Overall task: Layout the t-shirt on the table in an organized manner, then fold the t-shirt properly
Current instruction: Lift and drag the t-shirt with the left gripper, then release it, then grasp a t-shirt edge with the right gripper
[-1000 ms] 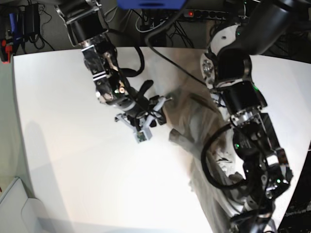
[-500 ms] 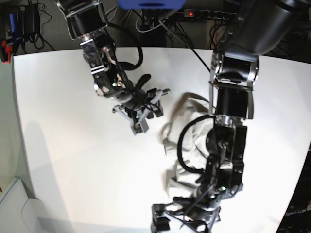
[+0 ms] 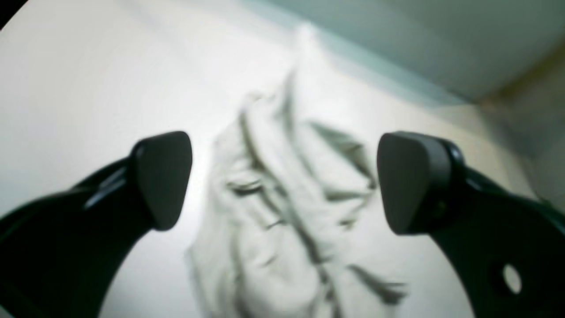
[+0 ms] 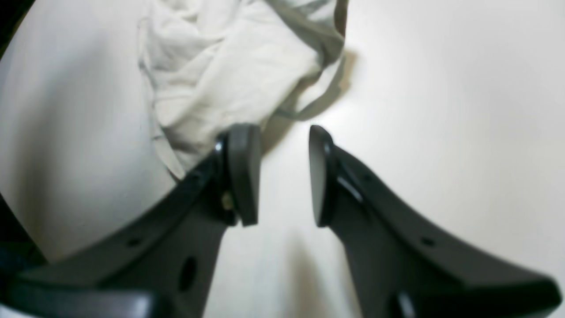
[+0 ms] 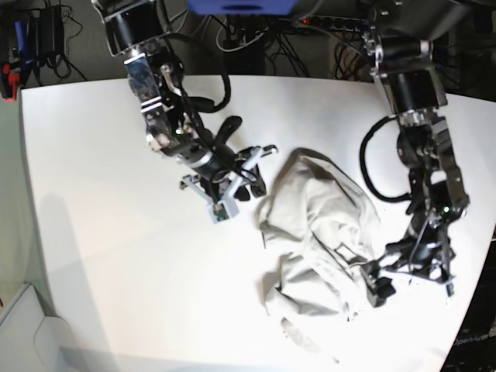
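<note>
Base view: t-shirt (image 5: pixel 322 240) crumpled on surface (image 5: pixel 101 155) — soft, limp, light; best gripped at a hem edge. Left end effector (image 5: pixel 403 283) spread wide, empty; right end effector (image 5: pixel 232 186) partly apart, empty.

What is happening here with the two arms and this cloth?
A two-armed robot is working on a t-shirt, which lies crumpled in a heap on the white table, not yet spread flat. Neither arm holds it. The left gripper is wide open beside the shirt's near right edge. The right gripper hovers just left of the heap, its jaws a little apart with nothing between them. Laying out and folding are not yet done.
</note>
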